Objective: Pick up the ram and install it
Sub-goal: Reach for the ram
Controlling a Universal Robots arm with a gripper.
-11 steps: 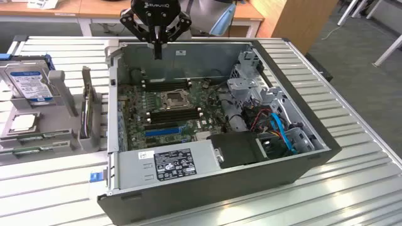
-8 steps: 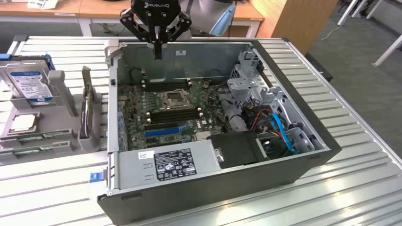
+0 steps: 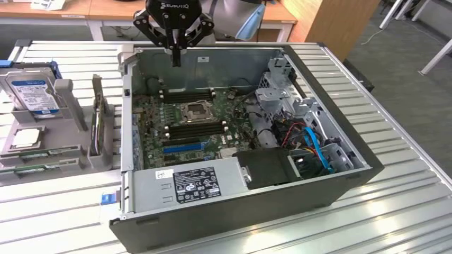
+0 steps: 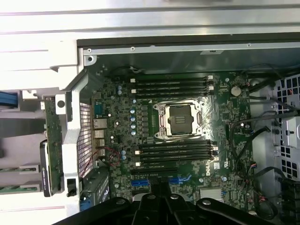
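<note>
Exterior view: slim black gripper [image 3: 175, 61], pinched closed, over boxy metal case [image 3: 297, 207].

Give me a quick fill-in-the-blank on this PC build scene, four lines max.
1. The gripper hangs above the open computer case with its fingers ____.
2. The CPU socket sits between two banks of black memory slots, all of them ____.
3. The expansion slot near the power supply is coloured ____.
4. The hard drive stands outside the case, on the exterior view's ____.

Missing words: shut; empty; blue; left.
</note>
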